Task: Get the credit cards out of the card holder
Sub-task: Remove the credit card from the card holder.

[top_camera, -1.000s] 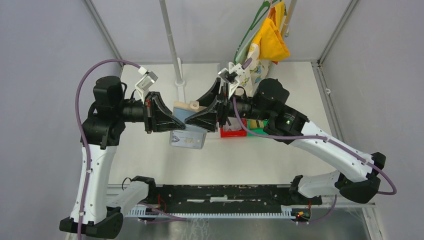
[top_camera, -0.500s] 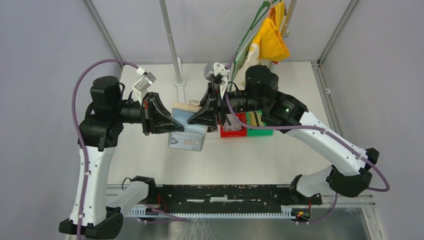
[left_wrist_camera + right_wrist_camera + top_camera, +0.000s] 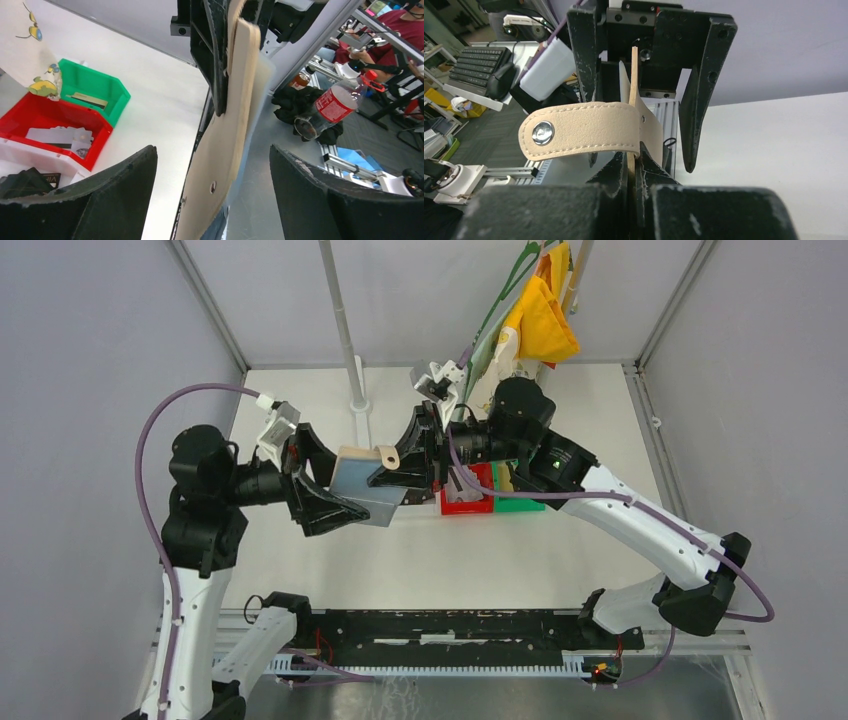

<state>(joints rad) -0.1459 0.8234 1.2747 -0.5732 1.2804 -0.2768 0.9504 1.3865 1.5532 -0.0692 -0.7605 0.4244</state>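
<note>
Enclosing the scene are plain grey walls and slanting metal frame posts, with a thin upright pole rising from the back of the white table. Yellow and patterned cloths hang at the far edge, right of the pole. Both arms reach inward and meet above the middle of the table.

A red bin and a green bin sit side by side under the right arm, touching each other. Beyond the table's near edge, the wrist cameras catch a cluttered room with a plastic bottle and a keyboard.

The card holder hangs in the air between the two grippers, clear of the table. The right gripper is clenched on its tan edge, and the strap tab curls out just above the closed fingers. The left gripper is released, its fingers spread wide on either side of the holder without pinching it. A few pale grey cards lie flat inside the red bin.
</note>
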